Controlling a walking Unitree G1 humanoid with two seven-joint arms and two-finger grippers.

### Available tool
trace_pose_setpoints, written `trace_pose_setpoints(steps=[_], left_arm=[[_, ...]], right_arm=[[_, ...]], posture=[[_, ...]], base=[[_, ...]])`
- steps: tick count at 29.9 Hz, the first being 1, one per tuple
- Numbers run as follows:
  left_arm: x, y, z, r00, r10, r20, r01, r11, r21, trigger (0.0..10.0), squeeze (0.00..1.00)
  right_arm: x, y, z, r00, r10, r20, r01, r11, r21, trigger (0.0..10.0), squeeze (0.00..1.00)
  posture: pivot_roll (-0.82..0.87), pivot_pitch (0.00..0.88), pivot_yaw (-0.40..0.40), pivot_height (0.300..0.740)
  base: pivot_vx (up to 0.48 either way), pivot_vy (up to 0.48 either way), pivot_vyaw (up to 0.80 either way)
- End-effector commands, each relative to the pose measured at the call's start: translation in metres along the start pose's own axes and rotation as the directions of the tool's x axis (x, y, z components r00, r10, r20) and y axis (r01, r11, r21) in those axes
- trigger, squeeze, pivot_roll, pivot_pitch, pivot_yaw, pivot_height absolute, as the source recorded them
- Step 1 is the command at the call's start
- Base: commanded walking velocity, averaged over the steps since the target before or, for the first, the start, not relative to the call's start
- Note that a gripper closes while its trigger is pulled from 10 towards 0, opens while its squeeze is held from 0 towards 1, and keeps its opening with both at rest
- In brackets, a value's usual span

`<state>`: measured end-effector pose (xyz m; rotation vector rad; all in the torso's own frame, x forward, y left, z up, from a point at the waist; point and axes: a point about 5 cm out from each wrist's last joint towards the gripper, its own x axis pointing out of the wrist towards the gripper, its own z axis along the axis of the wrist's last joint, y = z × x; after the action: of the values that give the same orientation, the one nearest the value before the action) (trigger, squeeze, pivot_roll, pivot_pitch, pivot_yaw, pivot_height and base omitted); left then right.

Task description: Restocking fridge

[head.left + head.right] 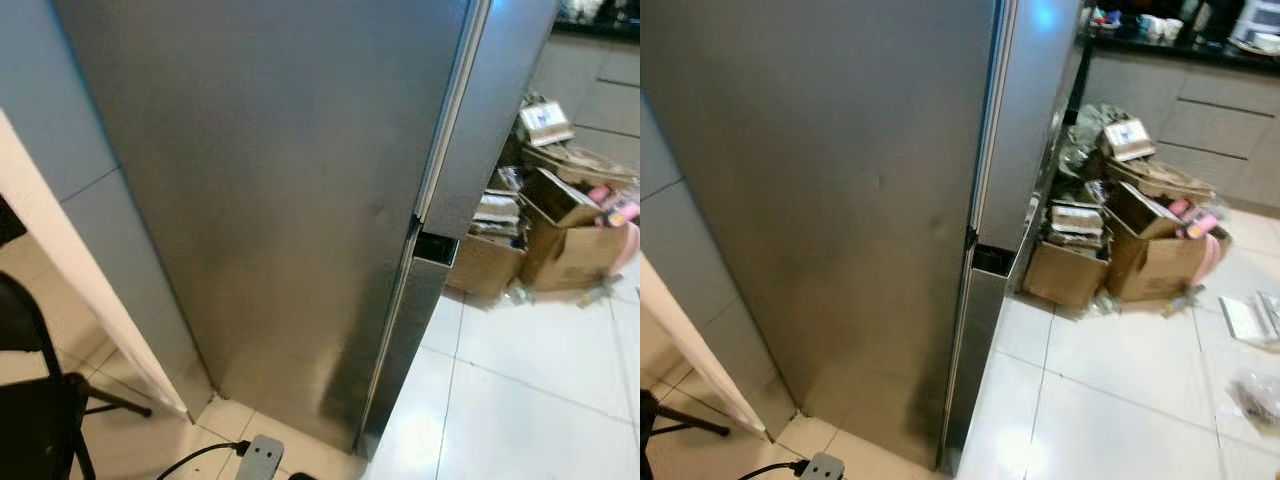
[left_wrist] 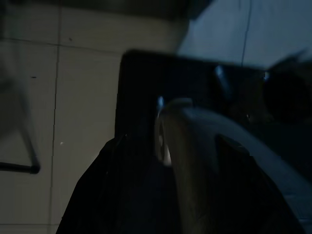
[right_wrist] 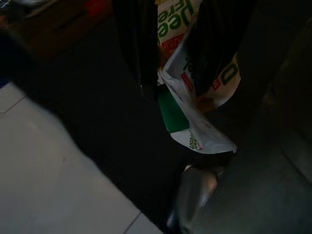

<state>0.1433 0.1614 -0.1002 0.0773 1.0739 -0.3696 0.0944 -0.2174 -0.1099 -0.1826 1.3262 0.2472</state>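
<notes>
Fingers of the right gripper pinch a crinkly white-and-green packet at upper centre, seemingly light and crushable, best held by its top, beside the closed fridge.

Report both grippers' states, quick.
Left gripper: cannot be told, too dark.
Right gripper: closed on a white-and-green food packet.

Head views bright, soft; wrist views dark, blurred.
</notes>
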Motion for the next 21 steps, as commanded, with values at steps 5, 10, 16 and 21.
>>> trace_pose_setpoints(steps=[5, 10, 16, 21], left_arm=[[0.0015, -0.0122, -0.0108, 0.998, -0.04, -0.044, 0.039, 0.999, -0.019, 10.0, 0.0], [0.0014, -0.0127, -0.0116, 0.998, -0.041, -0.047, 0.041, 0.999, -0.02, 10.0, 0.0], [0.0005, -0.0114, -0.0145, 0.998, -0.036, -0.055, 0.035, 0.999, -0.019, 10.0, 0.0], [0.0005, -0.0117, -0.0149, 0.998, -0.036, -0.057, 0.035, 0.999, -0.019, 10.0, 0.0]], right_arm=[[-0.0005, -0.0018, 0.0, 1.0, -0.004, 0.001, 0.004, 1.0, 0.018, 10.0, 0.0], [-0.0004, -0.001, -0.0007, 1.0, 0.004, 0.001, -0.004, 1.0, 0.024, 10.0, 0.0], [-0.0001, 0.0012, -0.0029, 1.0, 0.015, -0.003, -0.015, 1.0, 0.013, 10.0, 0.0], [0.0, 0.0023, -0.0027, 1.0, 0.028, 0.004, -0.028, 0.999, 0.018, 10.0, 0.0]], posture=[[-0.02, 0.0, -0.062, 0.74], [-0.02, 0.0, -0.062, 0.74], [-0.02, 0.0, -0.062, 0.74], [-0.02, 0.0, -0.059, 0.74]], base=[[0.0, -0.36, 0.0], [0.0, -0.355, 0.0], [0.0, -0.357, 0.0], [0.0, -0.357, 0.15]])
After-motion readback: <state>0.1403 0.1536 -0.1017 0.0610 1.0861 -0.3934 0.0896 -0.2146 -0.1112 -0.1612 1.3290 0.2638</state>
